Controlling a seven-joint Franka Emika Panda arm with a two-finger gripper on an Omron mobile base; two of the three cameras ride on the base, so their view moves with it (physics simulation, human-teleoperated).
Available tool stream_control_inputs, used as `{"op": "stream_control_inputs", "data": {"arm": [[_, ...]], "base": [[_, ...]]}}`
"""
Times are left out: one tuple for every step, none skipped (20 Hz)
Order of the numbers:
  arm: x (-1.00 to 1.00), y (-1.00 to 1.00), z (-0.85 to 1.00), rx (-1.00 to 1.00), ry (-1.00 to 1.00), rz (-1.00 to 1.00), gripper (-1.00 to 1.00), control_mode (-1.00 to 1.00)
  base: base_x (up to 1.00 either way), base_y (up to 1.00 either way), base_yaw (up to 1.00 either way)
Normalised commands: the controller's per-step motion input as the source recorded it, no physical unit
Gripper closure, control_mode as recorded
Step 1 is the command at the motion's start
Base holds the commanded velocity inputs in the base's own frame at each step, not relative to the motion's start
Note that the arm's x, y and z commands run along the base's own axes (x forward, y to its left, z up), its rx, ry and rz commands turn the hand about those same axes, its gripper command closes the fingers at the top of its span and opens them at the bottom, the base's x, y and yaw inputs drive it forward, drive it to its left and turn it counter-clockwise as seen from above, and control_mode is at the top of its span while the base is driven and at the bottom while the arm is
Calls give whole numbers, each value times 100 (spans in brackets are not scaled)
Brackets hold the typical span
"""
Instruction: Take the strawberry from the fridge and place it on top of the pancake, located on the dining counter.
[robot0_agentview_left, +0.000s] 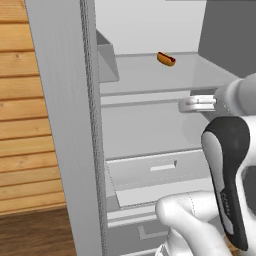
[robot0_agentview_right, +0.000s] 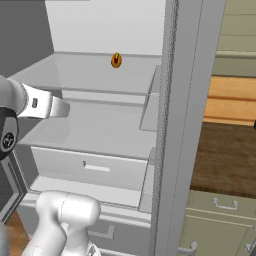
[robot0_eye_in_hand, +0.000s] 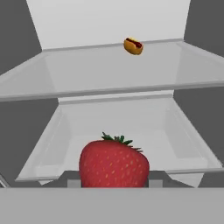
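No readable text anywhere as far as I can see, no brand marks or labels on the fridge (robot0_agentview_left: 65, 125), just a round logo on the dark part of the arm in the right base view; there's some tiny marking on the dark part of the arm in the left base view but it's too small to read.

Hand view: the strawberry (robot0_eye_in_hand: 114, 162) sits right at the bottom middle, dead center where the fingertips would be, green leafy top pointing up. It covers the fingertips themselves, with just a bit of grey poking out on either side of it. So it looks like it's sitting between the jaws, but I honestly can't tell whether they're clamped on it or just apart around it.

Ahead of the jaws and lower is a fridge shelf (robot0_eye_in_hand: 118, 127), and above that, further back, another shelf with the hot dog (robot0_eye_in_hand: 133, 46) lying on it, slightly right of the jaw line and well apart from the strawberry.

In the base views the gripper (robot0_agentview_left: 192, 104) is reaching in at the lower shelf level with the fridge door open. The hot dog (robot0_agentview_right: 116, 60) is up and beyond it.
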Motion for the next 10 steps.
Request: {"op": "stream_control_inputs", "data": {"arm": [[-100,0,0,5,-5,0,100,-100],[-100,0,0,5,-6,0,100,-100],[-100,0,0,5,-5,0,100,-100],[-100,0,0,4,-7,0,100,-100],[0,0,0,0,0,0,100,100],[0,0,0,0,0,0,100,100],[0,0,0,0,0,0,100,100],[0,0,0,0,0,0,100,100],[0,0,0,0,0,0,100,100],[0,0,0,0,0,0,100,100]], "base": [[0,0,0],[0,0,0],[0,0,0],[0,0,0],[-100,-4,0],[-100,-9,0],[-100,-9,0],[-100,-4,0],[-100,0,0],[-100,-5,0]]}}
